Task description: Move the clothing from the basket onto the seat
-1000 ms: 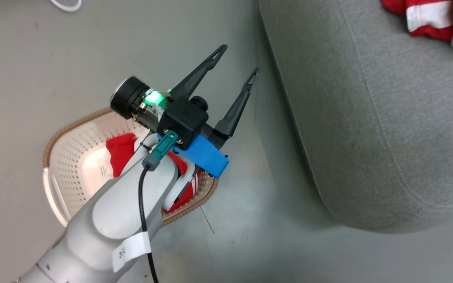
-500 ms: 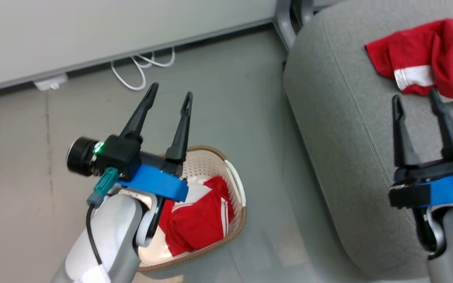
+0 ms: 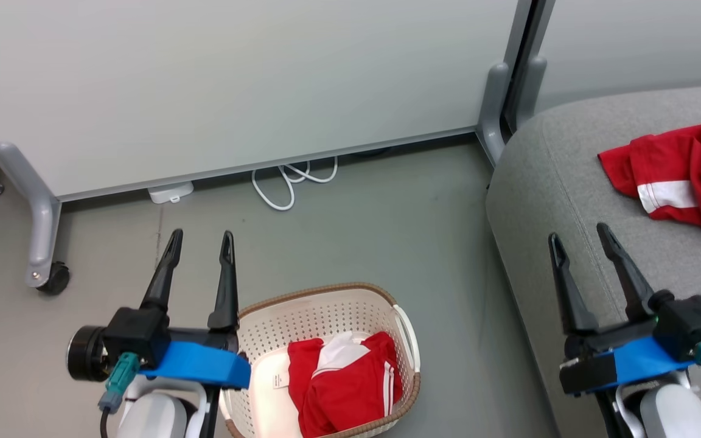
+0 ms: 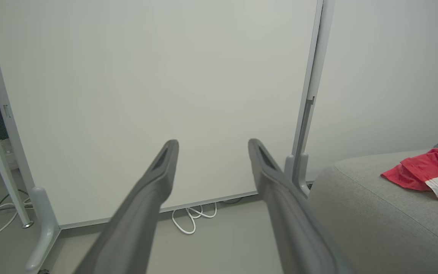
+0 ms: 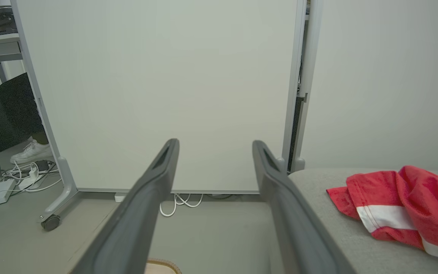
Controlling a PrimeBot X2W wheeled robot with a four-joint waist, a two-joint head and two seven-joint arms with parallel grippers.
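Observation:
On the floor stands the cream basket [image 3: 320, 313] with a brown rim, and red-and-white clothing [image 3: 341, 386] lies bunched in it. A second red-and-white garment [image 3: 685, 173] [image 4: 430, 177] [image 5: 401, 205] rests on the grey seat [image 3: 575, 201] [image 4: 371, 224] [image 5: 329, 228] at the right. My left gripper [image 3: 201, 240] [image 4: 213, 146] hangs open and empty left of the basket, above the floor. Open and empty too, my right gripper [image 3: 578, 240] [image 5: 215, 146] hovers over the seat's near left edge, short of the garment. Both point toward the white partition.
White partition panels [image 3: 235, 85] on grey castered legs [image 3: 46, 243] close off the back. A white cable [image 3: 292, 179] and a power brick [image 3: 171, 191] lie at their foot. At the far left of the right wrist view are cables and a person's white shoe [image 5: 30, 152].
The head camera has swung up and round, so the partition now shows. Both arms are still moving, level at the lower corners, fingers forward. The clothing in the basket and on the seat stays put.

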